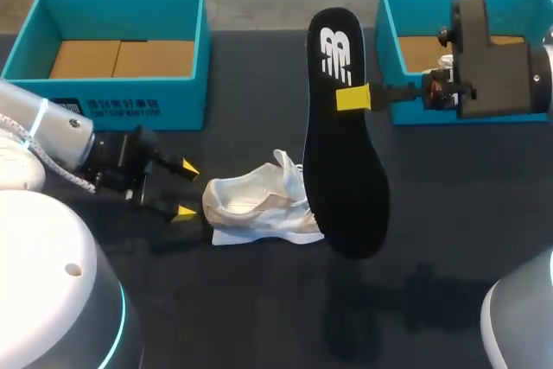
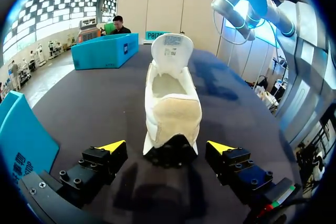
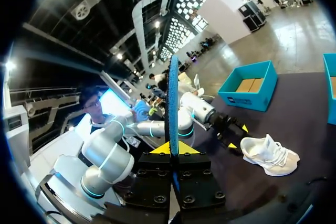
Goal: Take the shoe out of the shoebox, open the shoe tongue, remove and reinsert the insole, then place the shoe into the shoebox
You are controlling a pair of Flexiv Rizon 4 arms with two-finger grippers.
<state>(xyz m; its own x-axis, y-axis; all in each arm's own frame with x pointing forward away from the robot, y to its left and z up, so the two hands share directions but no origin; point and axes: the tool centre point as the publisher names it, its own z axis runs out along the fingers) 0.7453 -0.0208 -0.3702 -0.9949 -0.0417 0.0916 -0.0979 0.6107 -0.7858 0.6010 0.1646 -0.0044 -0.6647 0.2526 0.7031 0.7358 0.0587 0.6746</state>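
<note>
White shoe (image 1: 259,205) ahead of left pincer (image 1: 186,190), insole (image 1: 346,179) in right pincer (image 1: 352,97)

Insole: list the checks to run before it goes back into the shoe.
1. Insole gripped by right tool: ok, shut on it.
2. Shoe on table: ok.
3. Tongue open: ok, it stands up and the mouth is exposed.
4. Left tool steadying shoe: not ok, open, fingers either side of the heel, not touching.
5. Insole lined up with shoe: not ok, it hangs crosswise to it.
6. Shoe inside clear: ok, nothing seen in it.
</note>
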